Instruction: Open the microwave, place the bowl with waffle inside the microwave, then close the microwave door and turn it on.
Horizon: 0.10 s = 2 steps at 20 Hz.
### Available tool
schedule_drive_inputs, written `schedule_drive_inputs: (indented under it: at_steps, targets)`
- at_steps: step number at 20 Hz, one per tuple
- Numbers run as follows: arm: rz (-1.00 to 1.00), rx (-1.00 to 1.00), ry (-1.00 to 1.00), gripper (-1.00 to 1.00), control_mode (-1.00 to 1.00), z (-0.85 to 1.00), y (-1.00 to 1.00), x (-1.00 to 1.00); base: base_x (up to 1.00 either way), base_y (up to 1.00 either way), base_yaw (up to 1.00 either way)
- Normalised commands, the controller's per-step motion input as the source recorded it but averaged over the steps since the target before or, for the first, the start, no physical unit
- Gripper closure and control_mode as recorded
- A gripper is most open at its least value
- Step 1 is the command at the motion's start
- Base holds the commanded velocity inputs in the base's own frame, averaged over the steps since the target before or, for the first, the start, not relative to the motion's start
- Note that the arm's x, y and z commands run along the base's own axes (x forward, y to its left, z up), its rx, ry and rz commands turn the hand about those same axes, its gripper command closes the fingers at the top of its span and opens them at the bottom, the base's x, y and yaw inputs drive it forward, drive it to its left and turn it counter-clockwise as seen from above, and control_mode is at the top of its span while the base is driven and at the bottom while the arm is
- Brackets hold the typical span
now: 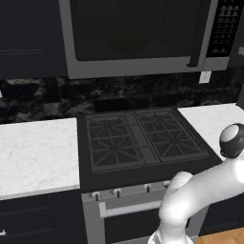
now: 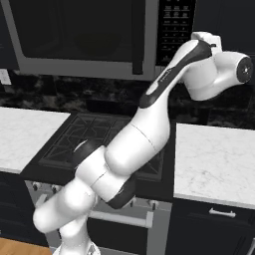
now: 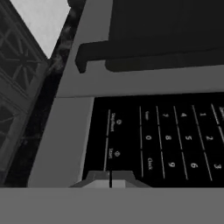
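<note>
The microwave (image 1: pixel 71 47) hangs over the range with its door (image 1: pixel 138 28) shut flat in the steel frame. Its black handle (image 1: pixel 199 33) runs beside the keypad strip (image 1: pixel 224 26). My gripper (image 2: pixel 205 37) is raised at the keypad's right edge (image 2: pixel 175 30). In the hand view the fingertips (image 3: pixel 110 178) are pressed together, shut on nothing, right in front of the start key area of the keypad (image 3: pixel 166 140). The handle (image 3: pixel 148 50) lies across the top of that view. The bowl with waffle is out of view.
A black gas cooktop (image 1: pixel 143 138) sits below the microwave, with white marble counters to its left (image 1: pixel 33 152) and right (image 2: pixel 214 159). My arm (image 2: pixel 144 124) rises across the stove front. A wall outlet (image 1: pixel 205 76) is on the dark backsplash.
</note>
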Motion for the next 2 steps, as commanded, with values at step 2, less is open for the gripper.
schedule_drive_inputs:
  at_steps: [2]
  targets:
    - [-0.02,0.00,-0.28,1.00,-1.00,-0.34,0.00,-1.00,0.00,0.00,0.00]
